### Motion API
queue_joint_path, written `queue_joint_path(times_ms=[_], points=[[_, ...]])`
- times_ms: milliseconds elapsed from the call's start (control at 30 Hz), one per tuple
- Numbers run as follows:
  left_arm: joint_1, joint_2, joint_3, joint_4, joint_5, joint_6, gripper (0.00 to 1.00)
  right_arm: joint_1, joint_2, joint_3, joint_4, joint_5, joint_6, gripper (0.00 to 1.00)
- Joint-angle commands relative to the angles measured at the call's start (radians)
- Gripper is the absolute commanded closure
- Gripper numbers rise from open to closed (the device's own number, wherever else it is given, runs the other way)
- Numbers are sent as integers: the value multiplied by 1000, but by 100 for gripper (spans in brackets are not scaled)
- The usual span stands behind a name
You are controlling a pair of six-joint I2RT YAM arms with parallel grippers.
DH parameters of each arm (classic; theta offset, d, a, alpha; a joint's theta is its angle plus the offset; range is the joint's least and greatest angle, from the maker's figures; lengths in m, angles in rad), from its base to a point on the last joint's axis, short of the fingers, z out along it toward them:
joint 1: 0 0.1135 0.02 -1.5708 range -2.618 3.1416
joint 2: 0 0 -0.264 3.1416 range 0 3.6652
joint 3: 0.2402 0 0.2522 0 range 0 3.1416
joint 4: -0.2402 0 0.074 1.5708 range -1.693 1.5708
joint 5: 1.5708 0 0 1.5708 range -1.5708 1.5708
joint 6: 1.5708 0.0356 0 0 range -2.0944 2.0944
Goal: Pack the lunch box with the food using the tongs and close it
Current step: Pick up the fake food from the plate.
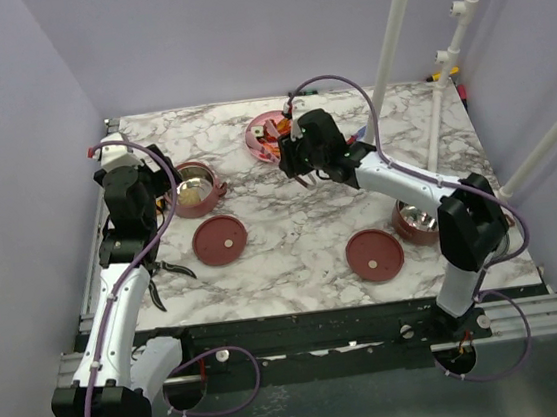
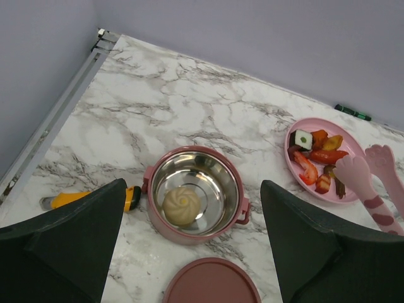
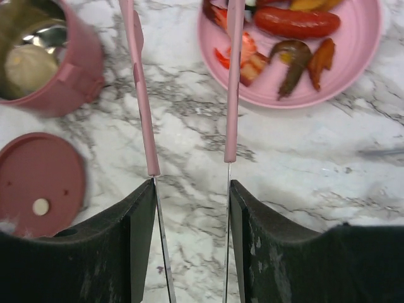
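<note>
Grey-veined white marble tabletop under lilac walls carries everything. The right gripper grasps the long slim pink tongs: both thin arms run forward from the inner faces of its fingers, spread apart. One arm crosses the near edge of the flat pink plate ahead and slightly right of those fingers. On the plate lie a red sausage stick and other bite-size pieces. Seen from the left wrist, the paw-shaped tong tips look empty.

The left gripper hangs released, jaws wide. Below and between its fingers stands a round dusty-red, steel-lined bowl tier, uncovered and holding one tan-cream round bun. A flat maroon disc lid lies just nearer.

By my reading, the step in hand is fetching another piece from the plate. Next, the tips must drop either side of one piece and squeeze gently. The load then swings to the bowl, forward and left of the right fingers.
</note>
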Motion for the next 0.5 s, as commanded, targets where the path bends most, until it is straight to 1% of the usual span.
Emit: queue_joint_path(times_ms=[0, 200, 367, 467], points=[[-2, 4, -21, 20, 21, -1, 12, -54, 66, 43, -44, 12, -9, 51], [-4, 9, -23, 24, 27, -1, 12, -112, 157, 96, -52, -25, 21, 51], [-5, 15, -26, 28, 36, -4, 11, -117, 206, 136, -51, -26, 39, 52], [-5, 16, -26, 30, 36, -2, 12, -119, 225, 169, -95, -5, 57, 53]])
